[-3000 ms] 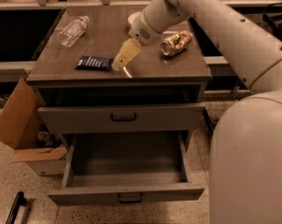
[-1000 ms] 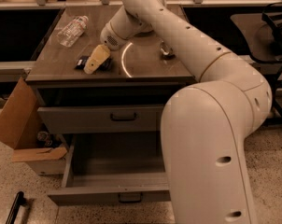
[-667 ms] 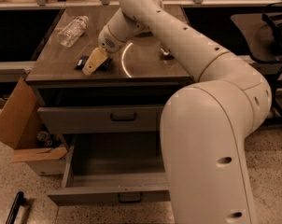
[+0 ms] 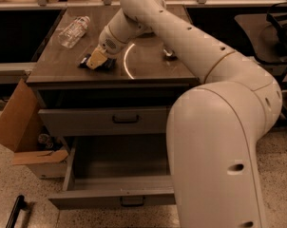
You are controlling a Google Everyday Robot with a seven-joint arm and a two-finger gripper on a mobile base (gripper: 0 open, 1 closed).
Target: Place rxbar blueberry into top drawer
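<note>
The rxbar blueberry [image 4: 108, 64], a flat dark bar, lies on the brown tabletop [image 4: 148, 65] near its front left. My gripper [image 4: 96, 59] is down right on the bar, covering its middle, so only the bar's dark ends show on either side. The bottom drawer [image 4: 105, 197] stands pulled open low at the front, a deep grey box with side walls and a dark handle [image 4: 132, 202]. Nothing shows inside it. My arm reaches over the table from the right.
A clear plastic bottle [image 4: 73, 31] lies at the table's back left. A shiny can [image 4: 169, 54] peeks out behind my arm. A grey drawer with a flat front panel [image 4: 86, 122] sits under the tabletop. A cardboard box [image 4: 15, 127] stands on the floor at the left.
Since three seconds ago my arm has swung left from the table's middle to the bar. In the last second the gripper has stayed on the bar, almost still.
</note>
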